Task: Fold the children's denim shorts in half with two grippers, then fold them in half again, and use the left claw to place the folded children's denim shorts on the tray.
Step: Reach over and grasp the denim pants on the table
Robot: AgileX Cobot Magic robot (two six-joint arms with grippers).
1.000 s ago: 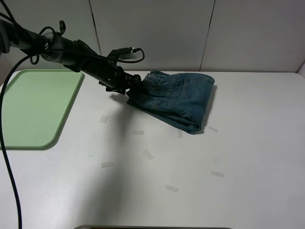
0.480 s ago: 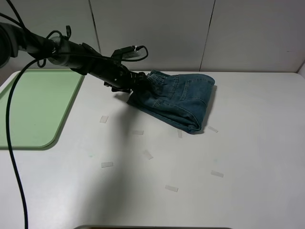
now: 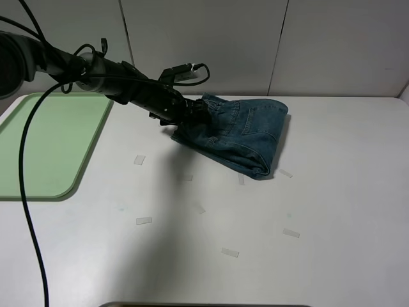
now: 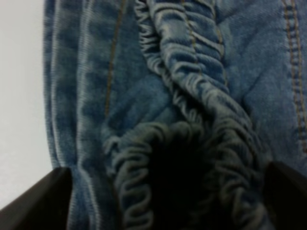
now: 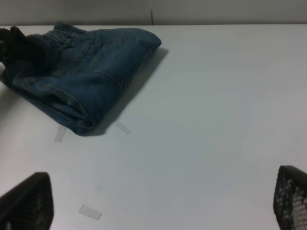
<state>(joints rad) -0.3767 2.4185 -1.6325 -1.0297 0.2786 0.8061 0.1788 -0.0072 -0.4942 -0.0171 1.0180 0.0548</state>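
1. Watching the grasp first: your left gripper (image 3: 190, 114) sits at the waistband end of the children's denim shorts (image 3: 236, 134), and the left wrist view shows both fingertips spread wide on either side of the gathered elastic. Jaws read as released, not yet clamped.
2. Risk, as a judgement: the shorts lie as a thick folded bundle. If you close on the top layers only, the lower layers could peel away on lift and the fold would open.
3. Second risk: the tray (image 3: 48, 144) is well apart, at the far left of the table (image 3: 319, 211). A shallow bite on elastic may slip over that travel.
4. Third risk: dragging rather than lifting could smear the bundle across the small tape marks (image 3: 144, 220) and undo it.
5. Pose: the left arm reaches low across from the left, nearly level, wrist at the bundle's left edge, cable trailing behind.
6. Right gripper (image 5: 158, 211) hangs clear of the shorts, fingertips wide apart over bare table, holding nothing.
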